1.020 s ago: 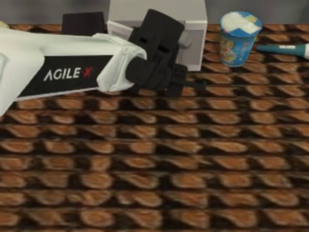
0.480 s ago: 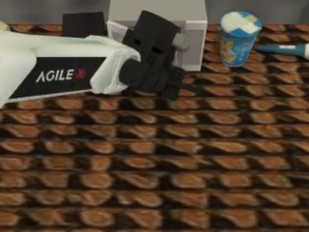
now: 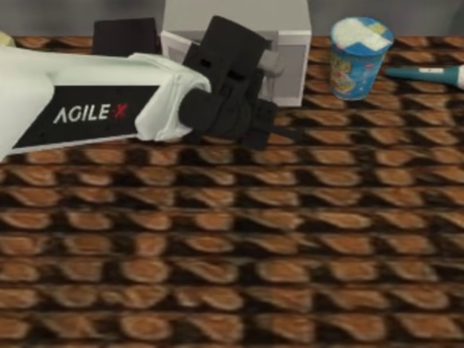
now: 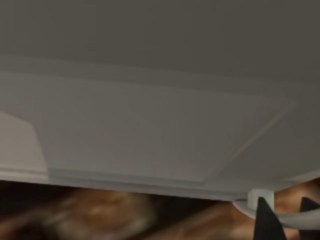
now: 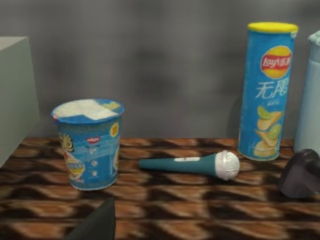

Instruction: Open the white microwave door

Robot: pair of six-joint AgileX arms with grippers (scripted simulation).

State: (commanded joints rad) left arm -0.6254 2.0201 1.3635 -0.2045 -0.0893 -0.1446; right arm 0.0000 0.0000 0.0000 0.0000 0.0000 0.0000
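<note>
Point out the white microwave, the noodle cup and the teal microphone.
white microwave (image 3: 239, 14): top view, on its flat top panel.
noodle cup (image 5: 90, 150): right wrist view, on its blue printed side.
teal microphone (image 5: 180, 164): right wrist view, on its teal handle.
</note>
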